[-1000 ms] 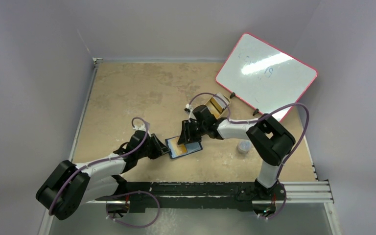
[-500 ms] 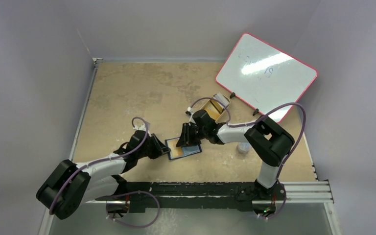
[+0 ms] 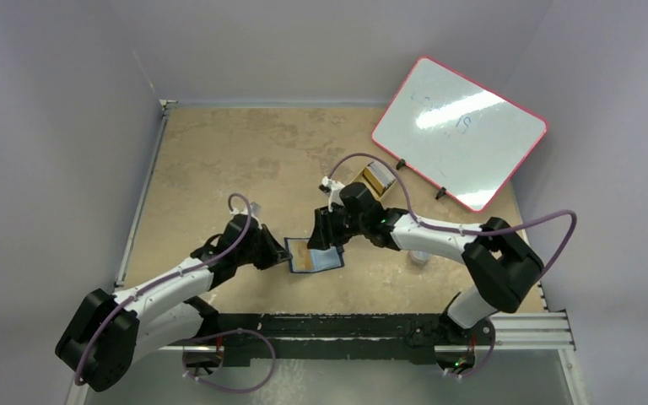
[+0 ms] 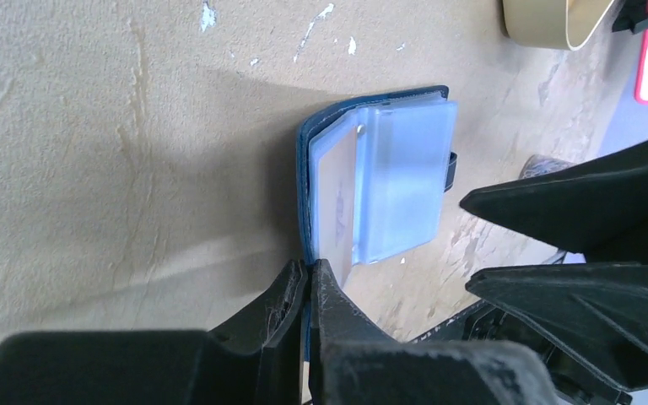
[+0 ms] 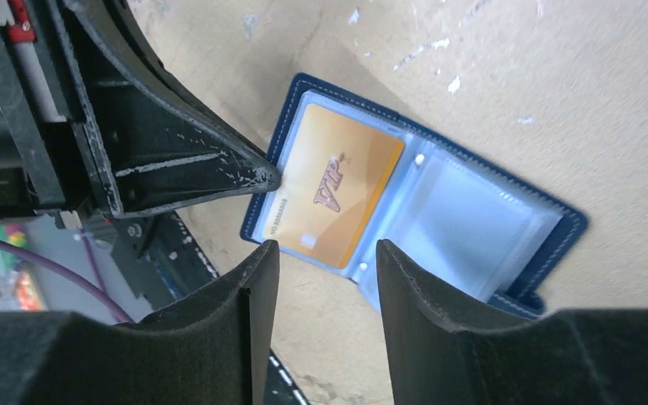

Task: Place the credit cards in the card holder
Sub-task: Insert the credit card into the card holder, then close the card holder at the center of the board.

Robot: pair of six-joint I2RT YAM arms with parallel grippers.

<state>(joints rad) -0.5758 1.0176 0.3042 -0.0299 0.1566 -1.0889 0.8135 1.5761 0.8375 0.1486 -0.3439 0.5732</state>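
The navy card holder (image 3: 327,261) lies open on the table in front of both arms. A gold card (image 5: 333,194) marked VIP sits in its left clear sleeve; the other sleeves (image 5: 464,228) look empty. My left gripper (image 4: 310,274) is shut on the holder's left edge (image 4: 304,169), also seen in the top view (image 3: 285,253). My right gripper (image 5: 327,251) is open and empty just above the holder's far edge, by the gold card (image 3: 304,260). Silver-grey and black cards are not clearly visible.
A tan tray (image 3: 377,180) with something silver-grey in it stands behind the right gripper. A red-framed whiteboard (image 3: 460,126) leans at the back right. A small pale round object (image 3: 419,256) lies right of the holder. Walls close in left and right.
My right arm's elbow has swung to the right and its gripper has drawn back a little from the card. The holder is in about the same place. The left gripper keeps its hold.
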